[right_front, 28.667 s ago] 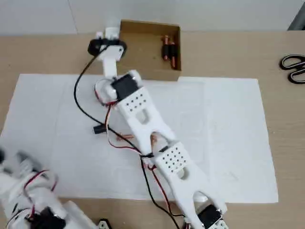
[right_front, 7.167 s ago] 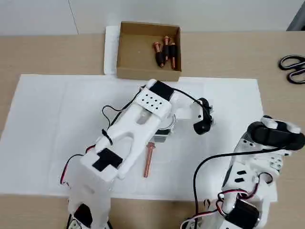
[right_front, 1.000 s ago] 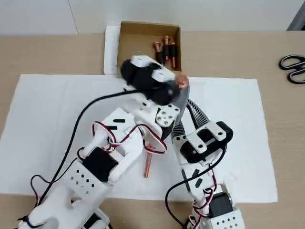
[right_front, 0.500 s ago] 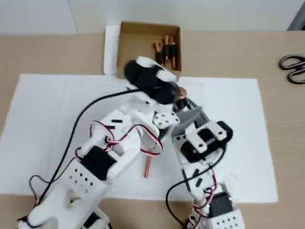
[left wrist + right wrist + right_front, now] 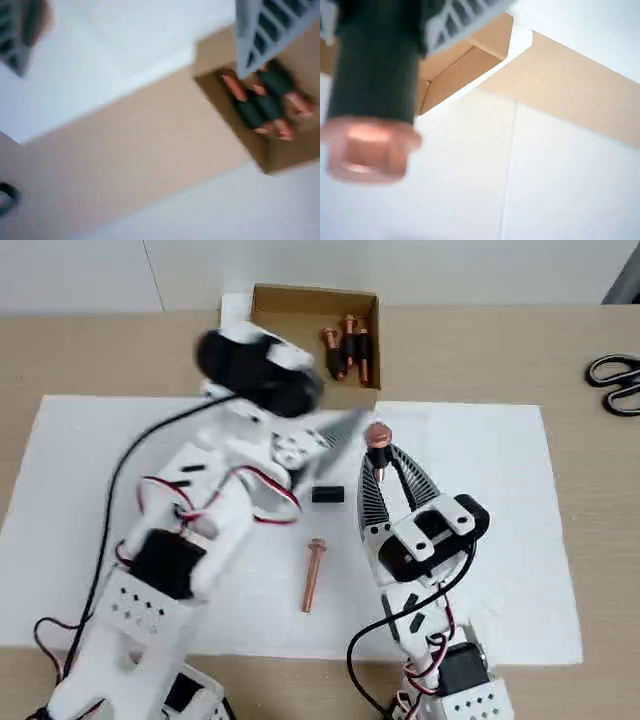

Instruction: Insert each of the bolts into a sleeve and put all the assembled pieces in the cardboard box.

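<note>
My right gripper (image 5: pixel 379 472) is shut on a copper bolt (image 5: pixel 377 438) fitted in a black sleeve (image 5: pixel 375 70), held above the white paper just before the cardboard box (image 5: pixel 300 350). The bolt's head (image 5: pixel 367 150) faces the right wrist camera. My left gripper (image 5: pixel 336 428) hangs open near the box's front wall, its grey fingers (image 5: pixel 260 35) wide apart over the paper before three assembled pieces (image 5: pixel 262 105) in the box (image 5: pixel 220 95). A loose black sleeve (image 5: pixel 327 494) and a bare bolt (image 5: pixel 313 575) lie on the paper between the arms.
White paper (image 5: pixel 500 540) covers the middle of the wooden table (image 5: pixel 480 350). Scissors (image 5: pixel 615 382) lie at the far right edge. The assembled pieces (image 5: pixel 346 346) sit in the box's right half.
The left arm has swung left and toward the box, away from the piece the right gripper holds. The loose black sleeve on the paper has come into sight.
</note>
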